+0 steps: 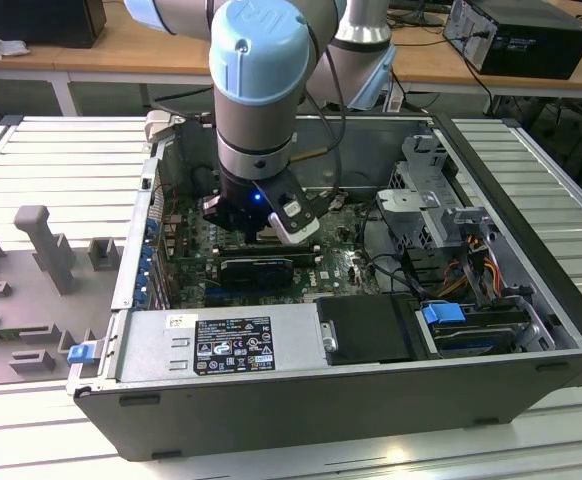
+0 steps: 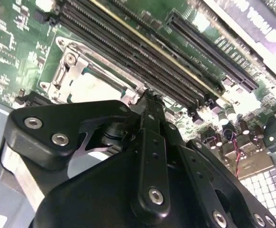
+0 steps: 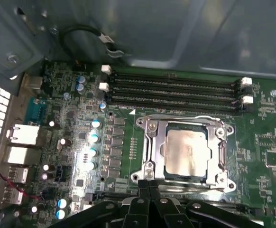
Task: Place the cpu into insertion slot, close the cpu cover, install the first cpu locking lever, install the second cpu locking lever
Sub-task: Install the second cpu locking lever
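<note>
The gripper [image 3: 148, 186] hangs low inside the open computer case [image 1: 531, 330], its fingers pressed together with nothing between them, tips at the near edge of the insertion slot [image 3: 185, 153]. The pinched tips read as a pushing tool rather than a grasp, set against the thin wire lever [image 3: 195, 189] that runs along that edge of the socket. The cpu [image 3: 185, 149] lies seated in the slot, its pale top showing through the window of the cpu cover [image 3: 153, 142], which is folded down flat over it. Room is tight: the rows of memory slots [image 3: 171, 90] run just beside the socket's near edge, a long black card connector [image 2: 209, 52] lies beyond them, and the case walls rise on all sides. In the exterior view the arm [image 1: 256, 90] drops nearly straight down over the motherboard [image 1: 341, 265], well apart from the drive cage [image 1: 416, 200] at the exterior view's right.
</note>
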`<state>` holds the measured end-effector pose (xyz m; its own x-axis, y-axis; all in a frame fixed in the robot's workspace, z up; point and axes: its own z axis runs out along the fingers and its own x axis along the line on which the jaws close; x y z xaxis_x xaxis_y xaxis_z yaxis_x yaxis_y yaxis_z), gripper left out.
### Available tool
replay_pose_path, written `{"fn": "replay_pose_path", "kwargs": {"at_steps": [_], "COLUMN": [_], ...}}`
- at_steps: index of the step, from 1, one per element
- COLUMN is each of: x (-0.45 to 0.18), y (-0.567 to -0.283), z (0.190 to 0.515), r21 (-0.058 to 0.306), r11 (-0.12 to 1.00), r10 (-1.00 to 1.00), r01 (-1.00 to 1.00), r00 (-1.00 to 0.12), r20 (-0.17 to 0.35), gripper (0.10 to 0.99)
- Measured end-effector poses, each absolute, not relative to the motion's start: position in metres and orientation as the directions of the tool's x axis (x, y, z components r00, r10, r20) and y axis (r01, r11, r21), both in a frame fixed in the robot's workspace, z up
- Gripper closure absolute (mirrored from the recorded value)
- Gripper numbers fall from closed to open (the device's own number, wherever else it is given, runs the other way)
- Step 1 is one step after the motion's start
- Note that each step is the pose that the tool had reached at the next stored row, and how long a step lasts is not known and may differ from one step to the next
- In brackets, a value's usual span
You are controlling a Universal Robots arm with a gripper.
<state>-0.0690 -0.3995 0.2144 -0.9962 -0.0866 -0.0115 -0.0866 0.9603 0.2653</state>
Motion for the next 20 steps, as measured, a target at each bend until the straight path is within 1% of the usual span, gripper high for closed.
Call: {"fn": "replay_pose_path", "kwargs": {"at_steps": [8,13,18,20], "x": [-0.072,-0.073,-0.074,-0.078], "y": [-0.408,-0.408,-0.408,-0.408], "z": [0.21,0.2,0.195,0.192], "r21": [0.285,0.298,0.332,0.339], "r11": [0.955,0.951,0.939,0.936], "r10": [-0.088,-0.088,-0.088,-0.089], "r01": [-0.089,-0.089,-0.09,-0.091], "r00": [-0.996,-0.996,-0.996,-0.996], "r20": [-0.015,-0.017,-0.02,-0.02], "gripper": [0.98,0.98,0.98,0.98]}}
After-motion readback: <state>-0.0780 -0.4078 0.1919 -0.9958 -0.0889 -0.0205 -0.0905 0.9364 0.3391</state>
